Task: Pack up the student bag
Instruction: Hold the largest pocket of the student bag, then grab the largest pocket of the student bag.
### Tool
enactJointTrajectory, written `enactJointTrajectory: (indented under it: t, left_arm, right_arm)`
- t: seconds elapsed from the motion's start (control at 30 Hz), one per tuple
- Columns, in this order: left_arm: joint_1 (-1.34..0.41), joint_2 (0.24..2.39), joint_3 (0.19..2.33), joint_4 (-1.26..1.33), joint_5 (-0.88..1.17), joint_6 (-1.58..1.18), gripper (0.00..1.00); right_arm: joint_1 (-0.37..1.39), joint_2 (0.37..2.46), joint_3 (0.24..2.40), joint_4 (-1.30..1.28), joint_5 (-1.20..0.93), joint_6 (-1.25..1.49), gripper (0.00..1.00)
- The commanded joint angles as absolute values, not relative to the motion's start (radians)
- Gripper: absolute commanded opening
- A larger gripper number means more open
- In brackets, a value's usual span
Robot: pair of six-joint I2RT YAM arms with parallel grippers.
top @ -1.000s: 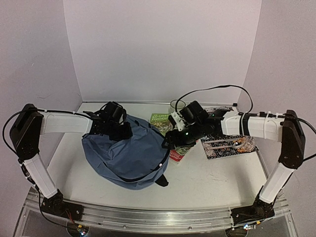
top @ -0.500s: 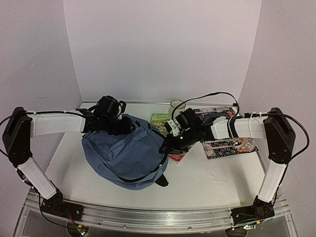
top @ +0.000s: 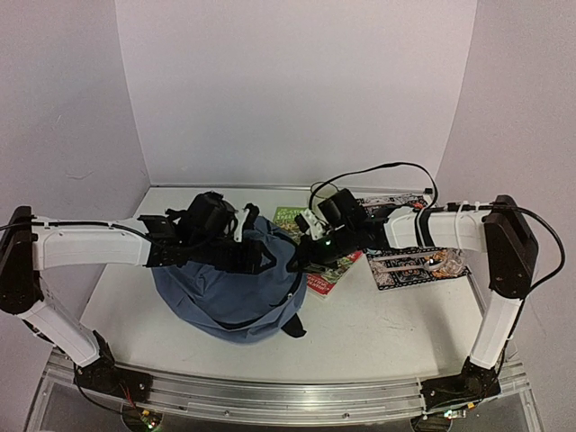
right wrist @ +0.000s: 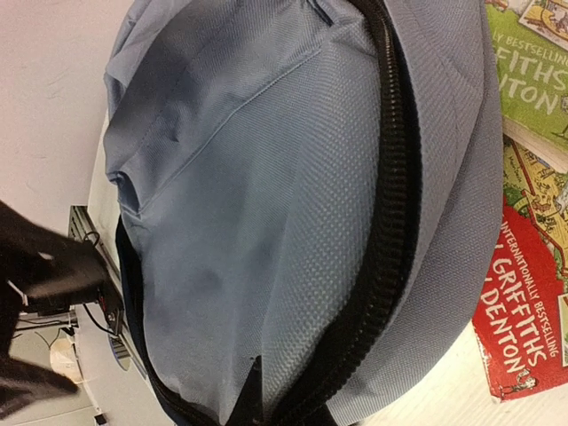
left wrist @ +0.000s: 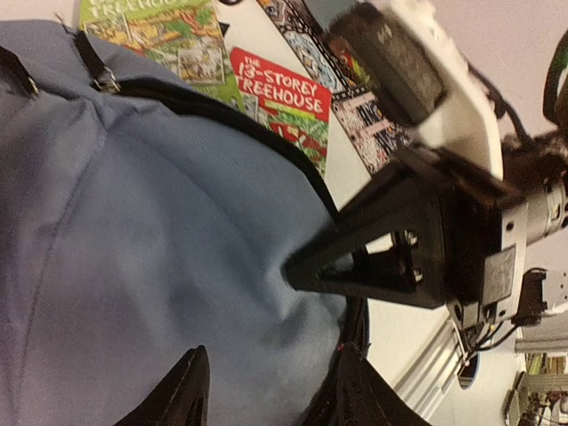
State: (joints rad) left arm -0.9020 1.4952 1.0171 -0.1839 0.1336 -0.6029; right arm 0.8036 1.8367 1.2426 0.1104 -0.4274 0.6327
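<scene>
The student bag, slate-blue with a black zipper, lies left of the table's middle. My left gripper hovers over its upper right part. In the left wrist view its fingers stand apart with bare blue fabric between them and nothing pinched. My right gripper is at the bag's right edge, shut on a fold of bag fabric beside the zipper. The left wrist view shows its black tip puckering the cloth. In the right wrist view two dark tips show.
Two books lie just right of the bag: a red "13-Storey Treehouse" and a green one. A black-and-white patterned flat item lies further right, and a clear glass stands behind the books.
My left arm has swung right over the bag and its jaws have opened. My right gripper has closed on the bag's edge by the zipper.
</scene>
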Motion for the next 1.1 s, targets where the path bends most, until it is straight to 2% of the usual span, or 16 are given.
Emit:
enactJointTrajectory:
  t: [0.0,0.3,0.53,0.67,0.9,1.0,1.07]
  left_arm:
    - [-0.916,1.514,1.006,-0.164,0.243,-0.622,0.50]
    - [-0.922,1.562,0.982,-0.164,0.468,-0.639,0.50]
    - [-0.922,1.572,0.957,-0.164,0.555,-0.669,0.48]
    - [-0.923,1.591,0.975,-0.164,0.567,-0.673,0.44]
    - [-0.924,1.621,1.014,-0.163,0.587,-0.677,0.30]
    - [-0.925,1.618,1.016,-0.163,0.591,-0.676,0.20]
    - [-0.925,1.607,1.013,-0.163,0.590,-0.681,0.10]
  right_arm:
    - [0.807,1.848,1.300,0.130,-0.439,0.634,0.02]
    - [0.807,1.870,1.340,0.129,-0.435,0.635,0.02]
    - [0.806,1.883,1.357,0.127,-0.434,0.633,0.01]
    - [0.806,1.891,1.362,0.127,-0.439,0.634,0.01]
    - [0.806,1.896,1.370,0.127,-0.440,0.629,0.01]
    - [0.806,1.898,1.372,0.126,-0.438,0.626,0.01]
    - [0.806,1.899,1.373,0.124,-0.435,0.624,0.00]
